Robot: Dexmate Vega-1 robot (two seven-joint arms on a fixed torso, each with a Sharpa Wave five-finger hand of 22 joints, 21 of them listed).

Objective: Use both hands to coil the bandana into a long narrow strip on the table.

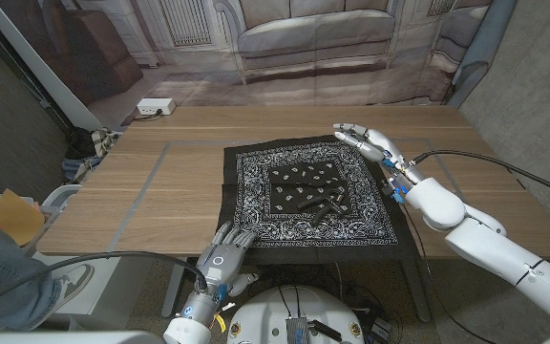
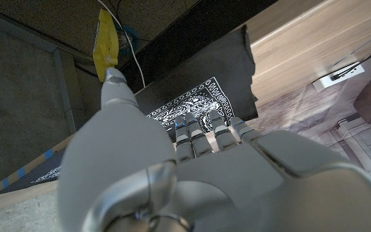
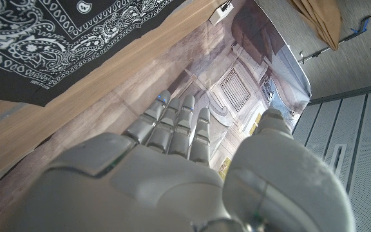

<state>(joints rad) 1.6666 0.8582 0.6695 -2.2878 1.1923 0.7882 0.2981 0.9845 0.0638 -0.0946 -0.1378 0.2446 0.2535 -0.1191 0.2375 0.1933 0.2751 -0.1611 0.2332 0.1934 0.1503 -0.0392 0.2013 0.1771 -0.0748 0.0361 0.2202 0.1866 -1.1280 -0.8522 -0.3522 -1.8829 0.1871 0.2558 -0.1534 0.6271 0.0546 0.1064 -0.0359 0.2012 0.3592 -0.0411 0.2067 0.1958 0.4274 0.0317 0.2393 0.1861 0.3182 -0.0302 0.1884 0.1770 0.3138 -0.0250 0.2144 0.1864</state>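
The black square cloth bandana with white paisley print (image 1: 311, 201) lies spread out on the wooden table (image 1: 151, 191), near the table's front edge and a little right of its middle, with a small black object lying near its centre. The left hand (image 1: 225, 250) sits at the bandana's near left corner by the table's front edge; the left wrist view shows its fingers (image 2: 201, 132) reaching onto the printed border, spread slightly and holding nothing. The right hand (image 1: 369, 141) hovers at the bandana's far right corner, its fingers extended and apart, empty, seen in the right wrist view just beyond the cloth's edge. A white power strip (image 1: 156, 107) rests at the table's far left corner.
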